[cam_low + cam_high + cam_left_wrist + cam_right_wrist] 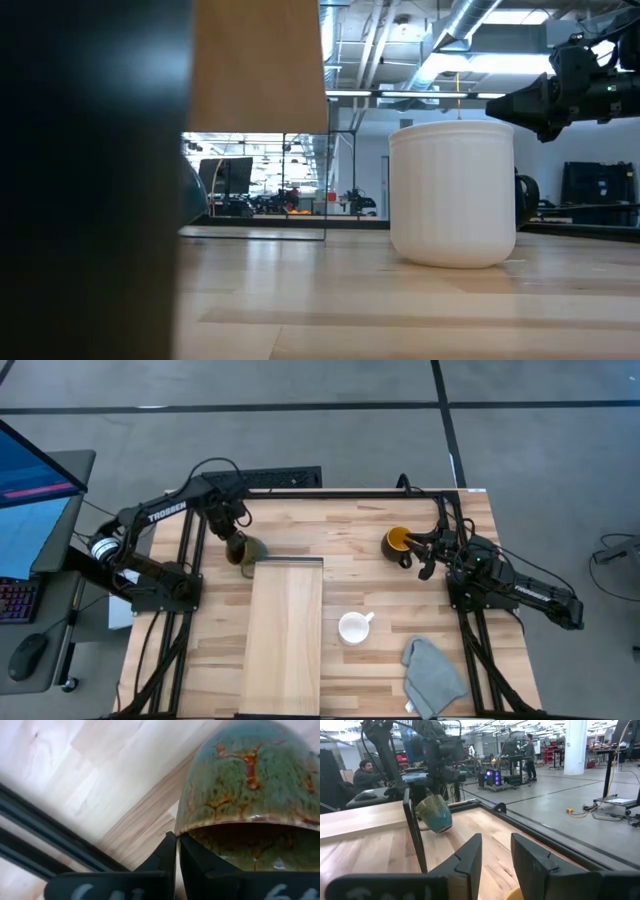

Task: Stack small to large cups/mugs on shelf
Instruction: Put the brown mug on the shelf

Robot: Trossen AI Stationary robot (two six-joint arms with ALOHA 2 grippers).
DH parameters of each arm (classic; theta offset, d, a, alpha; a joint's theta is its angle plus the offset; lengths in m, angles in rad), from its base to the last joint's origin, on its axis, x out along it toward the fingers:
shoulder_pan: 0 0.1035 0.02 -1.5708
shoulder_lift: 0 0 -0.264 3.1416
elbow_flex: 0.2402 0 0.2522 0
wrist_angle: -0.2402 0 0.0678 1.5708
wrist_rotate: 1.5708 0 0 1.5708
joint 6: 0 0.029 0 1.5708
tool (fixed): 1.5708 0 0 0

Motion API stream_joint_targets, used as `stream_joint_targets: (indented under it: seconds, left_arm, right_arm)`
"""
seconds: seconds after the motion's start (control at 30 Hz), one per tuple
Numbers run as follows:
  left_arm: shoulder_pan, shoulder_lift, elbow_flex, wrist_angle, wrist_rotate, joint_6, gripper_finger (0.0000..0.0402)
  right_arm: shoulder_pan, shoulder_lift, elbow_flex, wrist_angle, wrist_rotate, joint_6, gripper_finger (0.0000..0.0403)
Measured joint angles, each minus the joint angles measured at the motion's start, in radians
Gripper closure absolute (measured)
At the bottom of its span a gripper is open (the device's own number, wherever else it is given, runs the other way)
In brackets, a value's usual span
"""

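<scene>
We look down on a slatted butcher-block surface (pixel 400 590) of pale wood strips, set on a grey concrete floor. Along its middle lies the shelf (pixel 285 640), a long smooth board of lighter, finer grain.

Our left pincer (pixel 235 540) sits near the far end of the shelf, its dark fingers (pixel 167 855) pressed onto the rim of the large glazed mug (pixel 250 795), a rounded ceramic body mottled green and olive with rust-brown streaks and a dark glossy inside. From the right wrist view that mug (pixel 435 813) hangs tilted, clear of the wood.

Our right pincer (pixel 425 550) is beside the medium dark mug (pixel 398 542) with its yellow-orange inside, at the far right of the surface; its fingers (pixel 470 855) stand spread apart, holding nothing.

The small white mug (pixel 354 627), matte and straight-walled, stands upright just right of the shelf. A crumpled grey cloth (pixel 432 675) lies near the front right corner.
</scene>
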Motion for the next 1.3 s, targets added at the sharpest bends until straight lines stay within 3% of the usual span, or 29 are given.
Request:
stream_joint_targets:
  seconds: [0.3,1.3]
  left_arm:
    - [-0.013,0.0,0.083,0.012,0.008,-0.004,0.04]
    - [-0.015,0.021,0.083,0.044,0.031,-0.04,0.0402]
  right_arm:
    - [0.0,0.0,0.0,0.0,0.0,0.0,0.0276]
    - [0.0,0.0,0.0,0.0,0.0,-0.007,0.0276]
